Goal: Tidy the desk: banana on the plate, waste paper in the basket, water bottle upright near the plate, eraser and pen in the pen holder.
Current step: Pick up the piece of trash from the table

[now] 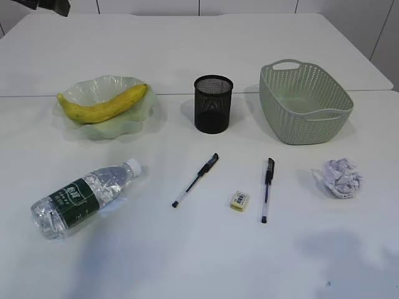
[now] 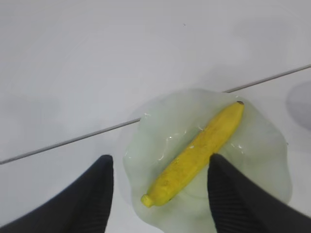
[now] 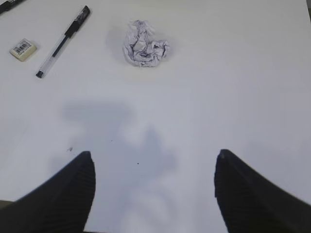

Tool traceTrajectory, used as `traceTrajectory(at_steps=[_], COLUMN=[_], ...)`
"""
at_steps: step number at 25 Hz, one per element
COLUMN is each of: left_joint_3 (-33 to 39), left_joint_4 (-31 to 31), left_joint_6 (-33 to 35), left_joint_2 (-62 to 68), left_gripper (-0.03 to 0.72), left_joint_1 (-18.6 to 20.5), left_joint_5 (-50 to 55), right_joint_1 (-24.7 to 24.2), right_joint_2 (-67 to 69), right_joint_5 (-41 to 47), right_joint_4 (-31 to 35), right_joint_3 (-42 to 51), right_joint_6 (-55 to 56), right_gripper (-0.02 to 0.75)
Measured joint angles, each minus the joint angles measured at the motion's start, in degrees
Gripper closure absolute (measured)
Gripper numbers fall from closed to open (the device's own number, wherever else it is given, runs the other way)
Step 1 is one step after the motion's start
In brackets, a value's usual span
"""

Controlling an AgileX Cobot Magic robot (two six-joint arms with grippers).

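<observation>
While my left gripper (image 2: pixel 160 194) hangs over the plate (image 1: pixel 103 128) with its fingers partly open and holding nothing, the banana (image 1: pixel 103 106) already lies across that plate. Beside it stand the black mesh pen holder (image 1: pixel 213 104) and the green basket (image 1: pixel 305 103), well apart from each other. Nearer the front, the water bottle (image 1: pixel 84 198) lies on its side with a green label, white writing I can't read. Two pens (image 1: pixel 195 180) (image 1: pixel 267 189) lie loose on the table (image 1: pixel 199 261), the eraser (image 1: pixel 239 201) between them with a barcode sticker on top. The crumpled paper (image 1: pixel 340 178) sits just below the basket. My right gripper (image 3: pixel 155 194) hovers over bare table near that paper, wide open and also empty
</observation>
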Motion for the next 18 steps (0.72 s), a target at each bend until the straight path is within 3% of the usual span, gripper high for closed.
traceTrajectory(at_steps=[18], left_joint_3=[0.0], left_joint_4=[0.1], left_joint_6=[0.0], left_joint_2=[-5.8], left_gripper=[0.253], left_joint_1=[0.0], left_joint_5=[7.9], right_joint_1=[0.0], right_joint_2=[22.9], right_joint_5=[-4.7], right_joint_4=[0.7], right_joint_3=[-13.1], right_joint_6=[-2.5], right_gripper=[0.171])
